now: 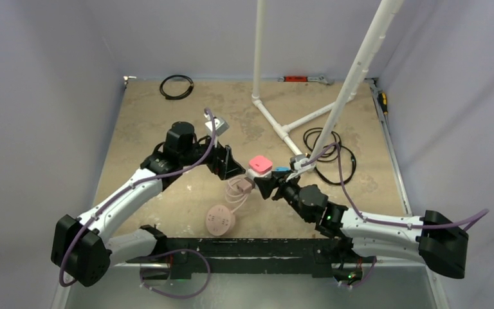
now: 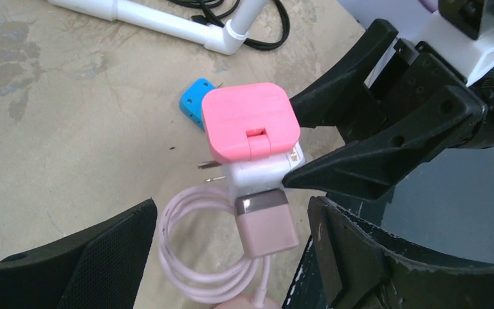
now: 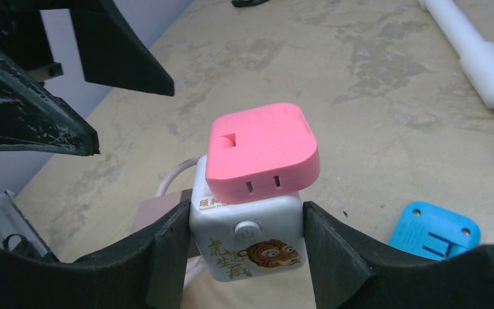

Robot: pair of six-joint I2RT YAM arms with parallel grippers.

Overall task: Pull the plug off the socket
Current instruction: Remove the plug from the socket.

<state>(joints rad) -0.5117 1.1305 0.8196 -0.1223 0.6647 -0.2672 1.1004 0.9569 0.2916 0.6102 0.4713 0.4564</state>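
Now the right gripper clamps the socket by its sides at the middle of the table, pink plug seated on top. Just left, the left gripper stands wide and empty; it should close across the plug's edges and pull straight up.

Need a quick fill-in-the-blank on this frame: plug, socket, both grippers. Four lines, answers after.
1. The right gripper clamps the white cube-shaped ____.
2. The pink plug sits on ____ of that cube.
3. The left gripper stands ____, holding nothing.
4. The small block lying on the table beside the cube is ____.
Answers: socket, top, open, blue.
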